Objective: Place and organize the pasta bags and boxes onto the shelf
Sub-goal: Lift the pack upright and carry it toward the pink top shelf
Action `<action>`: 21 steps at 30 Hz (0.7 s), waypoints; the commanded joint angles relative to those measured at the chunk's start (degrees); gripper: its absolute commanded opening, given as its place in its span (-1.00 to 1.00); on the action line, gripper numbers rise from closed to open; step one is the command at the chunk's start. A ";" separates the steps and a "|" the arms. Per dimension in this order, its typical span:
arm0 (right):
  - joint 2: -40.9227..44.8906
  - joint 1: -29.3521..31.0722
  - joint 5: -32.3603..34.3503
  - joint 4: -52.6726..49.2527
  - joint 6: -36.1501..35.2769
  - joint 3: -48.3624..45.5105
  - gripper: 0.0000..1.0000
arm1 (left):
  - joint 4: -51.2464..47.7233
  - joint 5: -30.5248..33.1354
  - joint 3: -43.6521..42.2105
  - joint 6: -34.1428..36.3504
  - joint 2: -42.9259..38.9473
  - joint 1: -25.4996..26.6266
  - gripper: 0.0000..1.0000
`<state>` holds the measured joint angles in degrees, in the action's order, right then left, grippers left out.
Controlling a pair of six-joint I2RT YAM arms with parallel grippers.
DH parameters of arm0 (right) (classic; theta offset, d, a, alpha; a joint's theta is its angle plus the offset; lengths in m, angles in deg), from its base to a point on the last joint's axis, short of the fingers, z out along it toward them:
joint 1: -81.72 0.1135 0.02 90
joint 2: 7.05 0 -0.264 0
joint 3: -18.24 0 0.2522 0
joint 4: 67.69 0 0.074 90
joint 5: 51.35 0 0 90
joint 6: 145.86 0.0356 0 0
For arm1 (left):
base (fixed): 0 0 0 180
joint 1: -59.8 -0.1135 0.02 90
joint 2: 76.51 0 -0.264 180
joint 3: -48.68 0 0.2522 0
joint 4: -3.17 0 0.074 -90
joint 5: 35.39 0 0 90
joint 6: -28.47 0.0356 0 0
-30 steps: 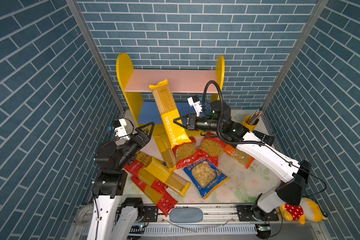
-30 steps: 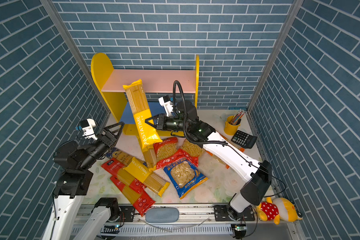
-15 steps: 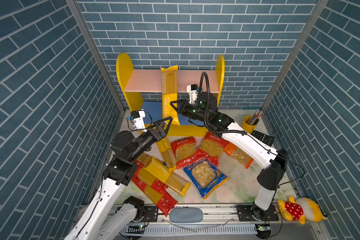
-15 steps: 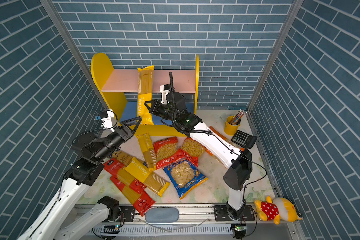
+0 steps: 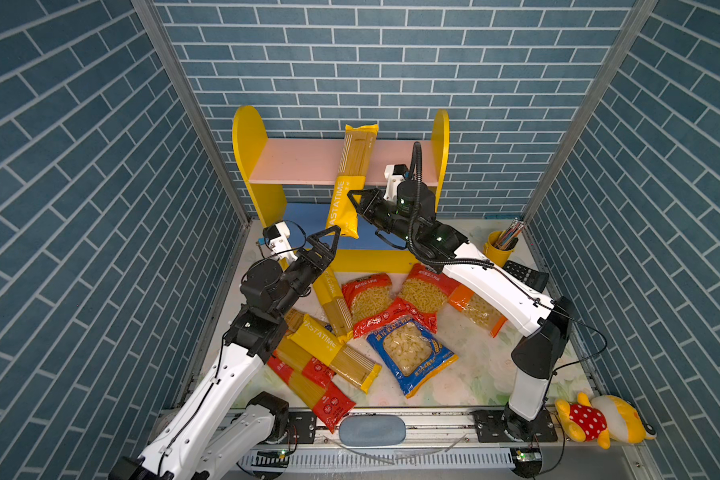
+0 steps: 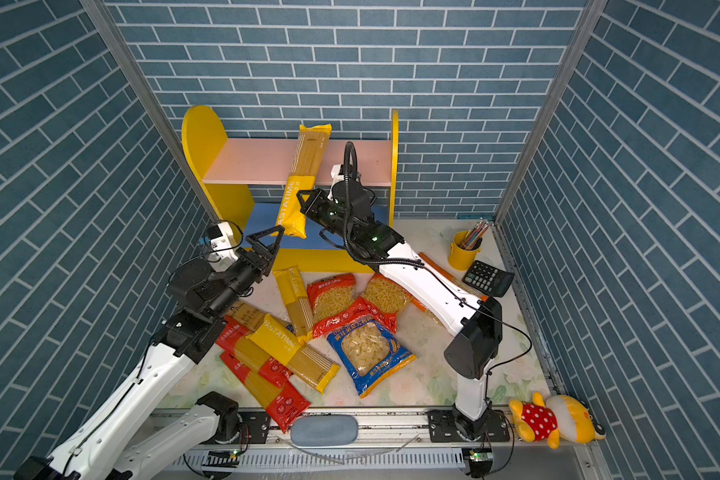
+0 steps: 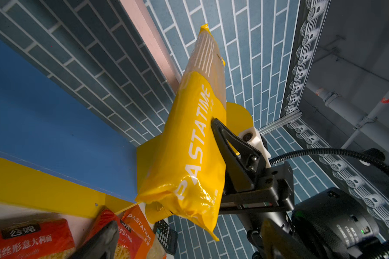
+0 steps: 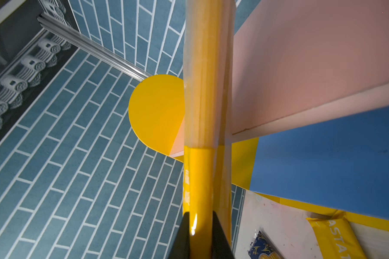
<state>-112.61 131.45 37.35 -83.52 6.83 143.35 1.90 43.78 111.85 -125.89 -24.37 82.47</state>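
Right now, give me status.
Right gripper shut on yellow spaghetti pack, steeply tilted across pink board front edge. Left gripper open, close below pack's lower end.

Both top views look steeply down from high above and in front of the shelf (image 5: 300,166), far enough back to share almost the whole scene. The left wrist view looks up from low before the shelf, close to the yellow pack (image 7: 189,145). The right wrist view sights along that same pack, up past the shelf's boards.

Glossy plastic spaghetti pk (image 7: 189,145), matt shelf (image 5: 300,166)
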 commanded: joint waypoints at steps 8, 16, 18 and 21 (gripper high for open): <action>1.88 0.10 0.97 13.74 9.57 1.85 -1.00 | 14.04 8.23 2.40 -3.58 7.00 2.94 0.81; 2.99 0.09 0.60 14.91 11.98 -1.34 -1.00 | 16.79 10.34 5.15 -4.72 9.78 3.58 0.49; 3.23 0.10 0.71 15.15 12.09 -2.03 -1.00 | 16.69 10.00 6.81 -4.64 10.84 3.56 0.40; 3.30 0.14 0.65 15.02 12.36 -2.58 -0.96 | 16.96 9.27 8.77 -4.94 12.47 3.73 0.10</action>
<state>-112.92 131.23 37.92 -78.34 19.75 141.54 15.21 53.93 117.24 -130.79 -12.85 85.71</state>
